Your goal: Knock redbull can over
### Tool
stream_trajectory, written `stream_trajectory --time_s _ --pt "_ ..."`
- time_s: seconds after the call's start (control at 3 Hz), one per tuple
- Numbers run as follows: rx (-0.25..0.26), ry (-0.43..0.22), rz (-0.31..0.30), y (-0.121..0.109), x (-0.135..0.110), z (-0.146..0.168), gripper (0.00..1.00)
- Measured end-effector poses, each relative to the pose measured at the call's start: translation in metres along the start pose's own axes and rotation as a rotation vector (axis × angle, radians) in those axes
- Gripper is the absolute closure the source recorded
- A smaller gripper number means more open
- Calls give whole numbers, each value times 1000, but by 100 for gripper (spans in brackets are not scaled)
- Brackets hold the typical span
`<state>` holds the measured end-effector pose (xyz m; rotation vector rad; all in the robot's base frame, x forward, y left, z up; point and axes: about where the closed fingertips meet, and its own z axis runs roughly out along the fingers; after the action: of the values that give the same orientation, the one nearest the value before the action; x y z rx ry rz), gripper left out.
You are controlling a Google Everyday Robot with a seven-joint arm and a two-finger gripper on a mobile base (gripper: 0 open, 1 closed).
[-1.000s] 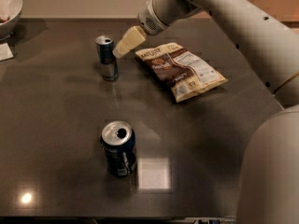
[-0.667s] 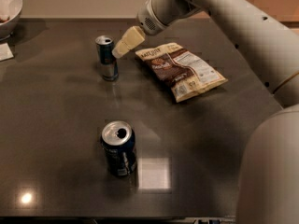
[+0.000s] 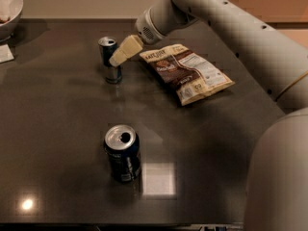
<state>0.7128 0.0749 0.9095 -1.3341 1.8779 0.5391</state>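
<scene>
The redbull can (image 3: 109,59) is slim, blue and silver with a silver top. It stands upright on the dark table at the back, left of centre. My gripper (image 3: 121,53) reaches in from the upper right, and its cream fingertip overlaps the can's right side at mid-height, touching or very nearly so.
A wider dark navy soda can (image 3: 123,153) stands upright at the front centre, its top open. A snack bag (image 3: 185,71) lies flat right of the redbull can. A white bowl (image 3: 9,8) sits at the far left corner, a white card (image 3: 6,54) below it. My arm (image 3: 231,37) spans the right side.
My gripper has moved a little to the left, closing on the redbull can's right side. The can still stands upright.
</scene>
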Motion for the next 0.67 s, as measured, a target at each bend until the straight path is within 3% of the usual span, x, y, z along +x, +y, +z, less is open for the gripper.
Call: stream_trajectory --time_s 0.67 --pt "-47 -86 -10 16 -12 20 0"
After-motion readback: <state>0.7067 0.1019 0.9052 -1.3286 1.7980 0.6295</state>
